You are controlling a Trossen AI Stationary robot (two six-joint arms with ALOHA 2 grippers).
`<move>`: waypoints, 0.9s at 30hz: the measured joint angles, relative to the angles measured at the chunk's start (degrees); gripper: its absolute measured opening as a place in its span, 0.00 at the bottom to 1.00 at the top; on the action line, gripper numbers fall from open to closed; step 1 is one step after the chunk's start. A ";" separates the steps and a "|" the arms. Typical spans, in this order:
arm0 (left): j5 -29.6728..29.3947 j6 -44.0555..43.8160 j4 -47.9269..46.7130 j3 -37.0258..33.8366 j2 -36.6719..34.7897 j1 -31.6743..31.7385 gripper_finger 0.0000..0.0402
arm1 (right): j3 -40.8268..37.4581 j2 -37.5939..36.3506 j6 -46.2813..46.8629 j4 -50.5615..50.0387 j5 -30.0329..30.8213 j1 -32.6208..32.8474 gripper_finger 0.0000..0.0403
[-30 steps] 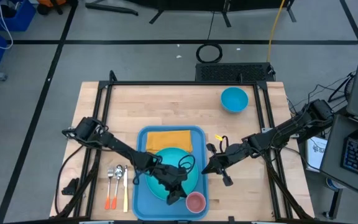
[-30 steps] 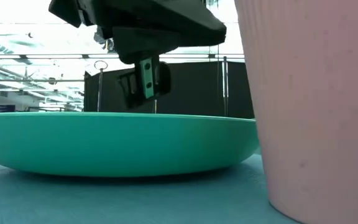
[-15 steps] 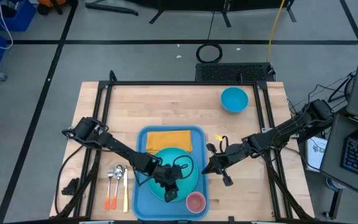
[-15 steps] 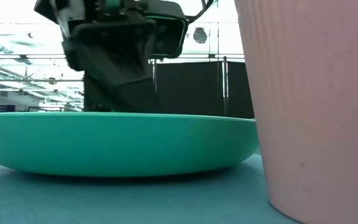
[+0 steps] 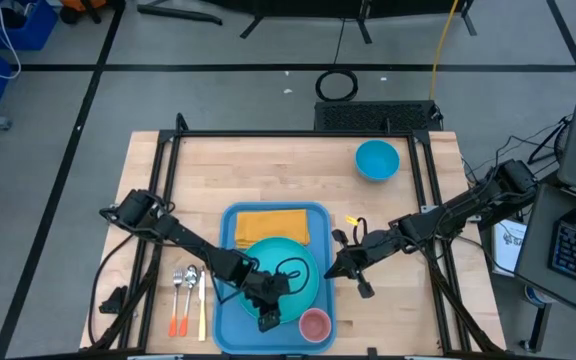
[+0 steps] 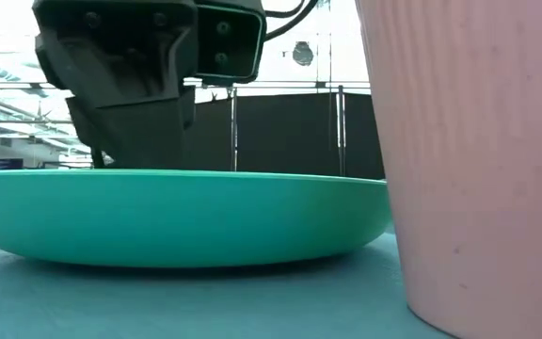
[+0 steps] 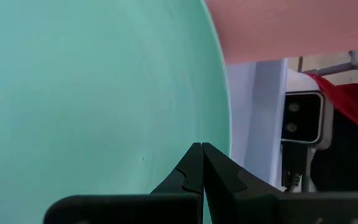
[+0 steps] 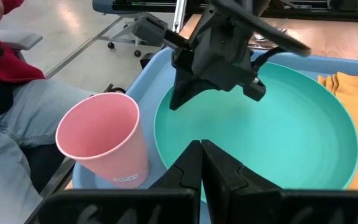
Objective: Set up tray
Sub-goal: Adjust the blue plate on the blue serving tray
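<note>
The blue tray (image 5: pixel 236 335) (image 8: pixel 160 59) lies near the table's near edge. It holds a turquoise plate (image 5: pixel 303 285) (image 8: pixel 272 137) (image 6: pixel 177 217), a yellow napkin (image 5: pixel 270 222) beyond the plate, and an upright pink cup (image 5: pixel 314 324) (image 8: pixel 101 137) at its near right corner. My left gripper (image 5: pixel 266 320) (image 7: pixel 201 149) (image 8: pixel 174 102) is shut. It points down over the plate's near rim, left of the cup, and I see no touch. My right gripper (image 5: pixel 333 272) (image 8: pixel 201 146) is shut and waits just off the tray's right rim.
A fork, spoon and knife (image 5: pixel 188 295) lie left of the tray. A blue bowl (image 5: pixel 376 160) sits at the far right of the table. Bare wood lies beyond the tray and to its right. A seated person's legs (image 8: pixel 17 124) show past the near edge.
My left gripper has moved from right beside the pink cup toward the table's left, along the plate's near rim, and has come lower over the plate. The cup, plate and tray have stayed put. The right arm has kept still.
</note>
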 joint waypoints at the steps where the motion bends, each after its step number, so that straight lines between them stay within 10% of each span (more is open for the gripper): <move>1: -0.18 -0.30 -0.38 0.00 0.00 -0.07 0.00 | 0.00 0.00 0.01 0.00 0.00 0.00 0.00; 27: 3.46 -1.37 2.15 0.00 0.04 -1.25 0.00 | 0.00 0.00 0.02 0.00 0.00 0.00 0.00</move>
